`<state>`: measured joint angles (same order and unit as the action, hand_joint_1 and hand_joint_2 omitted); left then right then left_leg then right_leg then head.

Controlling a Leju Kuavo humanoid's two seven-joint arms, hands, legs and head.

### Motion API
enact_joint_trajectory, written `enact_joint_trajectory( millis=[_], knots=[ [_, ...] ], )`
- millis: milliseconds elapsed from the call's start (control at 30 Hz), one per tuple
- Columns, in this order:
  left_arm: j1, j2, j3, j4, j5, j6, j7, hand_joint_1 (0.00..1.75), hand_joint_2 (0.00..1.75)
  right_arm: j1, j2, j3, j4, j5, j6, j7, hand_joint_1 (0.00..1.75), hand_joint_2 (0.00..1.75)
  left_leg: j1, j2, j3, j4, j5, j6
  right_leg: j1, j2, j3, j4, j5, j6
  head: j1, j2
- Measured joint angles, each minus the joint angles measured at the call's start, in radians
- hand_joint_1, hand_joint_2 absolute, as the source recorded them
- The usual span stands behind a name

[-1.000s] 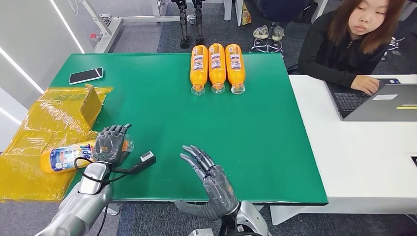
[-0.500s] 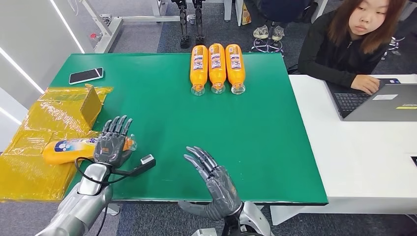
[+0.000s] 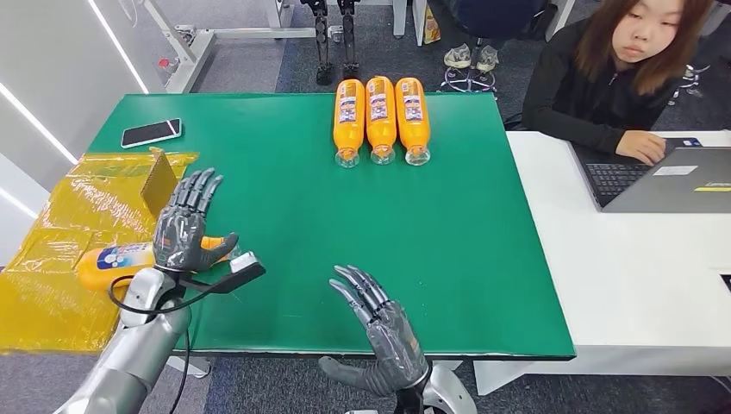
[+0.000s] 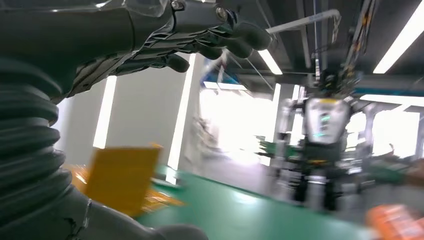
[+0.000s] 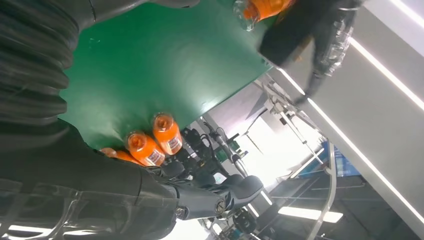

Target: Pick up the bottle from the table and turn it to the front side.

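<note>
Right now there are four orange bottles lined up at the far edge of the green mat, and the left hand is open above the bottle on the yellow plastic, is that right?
Not quite. The head view shows three orange bottles lined up at the far edge of the green mat, not four. The rest holds: the left hand is open above the bottle on the yellow plastic.

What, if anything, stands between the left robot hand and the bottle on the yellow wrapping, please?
Nothing visible. The left robot hand, fingers spread, hovers right over the bottle, which lies on its side on the yellow wrapping at the table edge.
</note>
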<state>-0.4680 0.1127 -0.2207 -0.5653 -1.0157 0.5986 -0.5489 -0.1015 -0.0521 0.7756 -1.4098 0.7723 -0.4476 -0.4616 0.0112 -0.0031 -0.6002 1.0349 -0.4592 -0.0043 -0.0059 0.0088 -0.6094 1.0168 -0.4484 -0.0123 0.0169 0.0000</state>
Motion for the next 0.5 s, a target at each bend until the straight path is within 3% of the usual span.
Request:
enact_joint_trajectory(
  millis=[67, 167, 367, 500],
  knots=[
    [0.022, -0.007, 0.018, -0.098, 0.346, -0.131, -0.113, 0.0, 1.75, 0.004, 0.001, -0.004, -0.003, 0.006, -0.002, 0.002, 0.0, 1.75, 0.0, 0.001, 0.0, 0.0, 0.0, 0.0, 0.0, 0.001, 0.0, 0.0, 0.0, 0.0, 0.0, 0.0],
    [0.068, -0.007, 0.019, -0.258, 0.667, -0.282, -0.148, 0.0, 1.75, 0.005, 0.002, -0.011, -0.004, 0.005, -0.003, 0.002, 0.0, 1.75, 0.0, 0.002, 0.0, 0.0, 0.0, 0.0, 0.0, 0.001, 0.0, 0.0, 0.0, 0.0, 0.0, 0.0],
    [0.214, -0.004, 0.017, -0.65, 0.973, -0.622, -0.155, 0.0, 1.75, 0.004, 0.004, -0.039, -0.005, -0.027, -0.003, -0.023, 0.0, 1.75, 0.0, 0.002, 0.0, 0.0, -0.001, 0.0, 0.0, 0.001, 0.0, 0.0, 0.0, 0.0, 0.0, 0.0],
    [0.28, -0.012, 0.017, -0.803, 0.998, -0.69, -0.155, 0.0, 1.75, 0.004, 0.004, -0.058, -0.005, -0.039, -0.003, -0.035, 0.0, 1.75, 0.0, 0.002, 0.0, 0.0, -0.001, 0.0, 0.0, 0.001, 0.0, -0.001, 0.0, 0.0, 0.0, 0.0]
  ],
)
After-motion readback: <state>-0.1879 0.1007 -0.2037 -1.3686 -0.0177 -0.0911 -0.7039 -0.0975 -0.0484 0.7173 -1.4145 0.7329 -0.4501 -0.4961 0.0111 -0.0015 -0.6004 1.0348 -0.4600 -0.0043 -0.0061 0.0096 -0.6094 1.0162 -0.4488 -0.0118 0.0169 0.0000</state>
